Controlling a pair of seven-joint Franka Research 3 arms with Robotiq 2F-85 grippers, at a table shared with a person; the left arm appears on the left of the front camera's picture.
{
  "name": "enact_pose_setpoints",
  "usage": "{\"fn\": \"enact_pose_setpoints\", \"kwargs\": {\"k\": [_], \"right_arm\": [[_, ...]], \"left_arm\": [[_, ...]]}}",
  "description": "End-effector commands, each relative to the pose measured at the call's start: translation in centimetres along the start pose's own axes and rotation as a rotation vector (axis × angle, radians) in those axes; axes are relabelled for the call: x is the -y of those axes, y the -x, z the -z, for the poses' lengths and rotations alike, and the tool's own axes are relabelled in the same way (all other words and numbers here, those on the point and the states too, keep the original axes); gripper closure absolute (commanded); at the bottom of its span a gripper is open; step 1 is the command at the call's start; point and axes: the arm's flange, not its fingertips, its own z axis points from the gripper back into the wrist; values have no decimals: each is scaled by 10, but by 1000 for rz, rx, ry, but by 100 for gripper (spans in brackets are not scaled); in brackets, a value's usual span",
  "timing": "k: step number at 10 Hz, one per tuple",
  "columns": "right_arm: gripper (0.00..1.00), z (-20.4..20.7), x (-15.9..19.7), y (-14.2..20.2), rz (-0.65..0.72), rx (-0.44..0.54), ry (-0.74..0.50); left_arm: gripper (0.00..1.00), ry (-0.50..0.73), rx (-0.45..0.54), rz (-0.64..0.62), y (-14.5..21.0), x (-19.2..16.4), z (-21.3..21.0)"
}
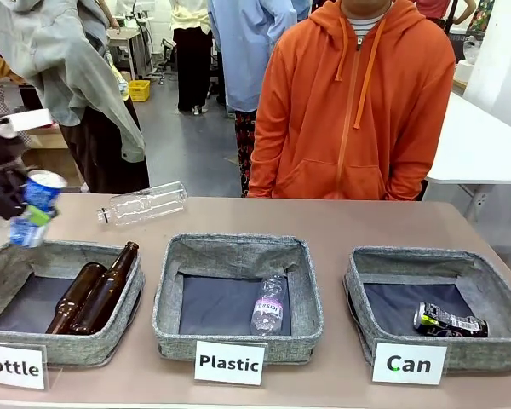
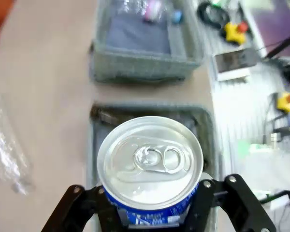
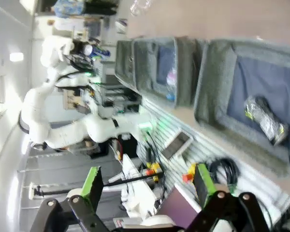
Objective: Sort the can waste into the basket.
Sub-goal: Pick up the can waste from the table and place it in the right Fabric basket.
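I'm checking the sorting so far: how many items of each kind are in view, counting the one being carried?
Dented metal cans: 2, blue and white can in the left gripper, black can in the grey "Can" basket
Brown glass bottles: 2
Clear plastic bottles: 2, and
Total: 6

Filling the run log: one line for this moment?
left tool: shut on blue can | right tool: open | black can: in Can basket
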Motion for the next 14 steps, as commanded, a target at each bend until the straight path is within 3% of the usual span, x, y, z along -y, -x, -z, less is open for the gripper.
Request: {"fn": "enact_pose_setpoints", "kwargs": {"k": [1, 3, 5, 6, 7, 9, 11, 12, 14], "right_arm": [[0, -34, -24, 30, 53, -109, 188], [0, -62, 0, 58, 75, -128, 313], [0, -74, 29, 69, 81, -111, 284], [0, -76, 44, 73, 79, -94, 250], [0, -74, 12, 76, 112, -114, 313], [0, -74, 12, 76, 112, -114, 313], [0, -74, 12, 76, 112, -114, 313], [0, -74, 12, 76, 112, -114, 313], [0, -74, 12, 76, 112, -114, 313]], "left_arm": [[63, -113, -47, 235, -96, 47, 23], [63, -106, -124, 435, -212, 78, 67], [63, -85, -214, 445, -330, 82, 144], [63, -77, -151, 402, -399, 81, 203], [63, -109, -220, 422, -447, 77, 254], [63, -95, -337, 468, -519, 71, 332], [63, -92, -371, 386, -557, 40, 371], [63, -119, -276, 463, -477, 89, 352], [63, -119, -276, 463, -477, 89, 352]]}}
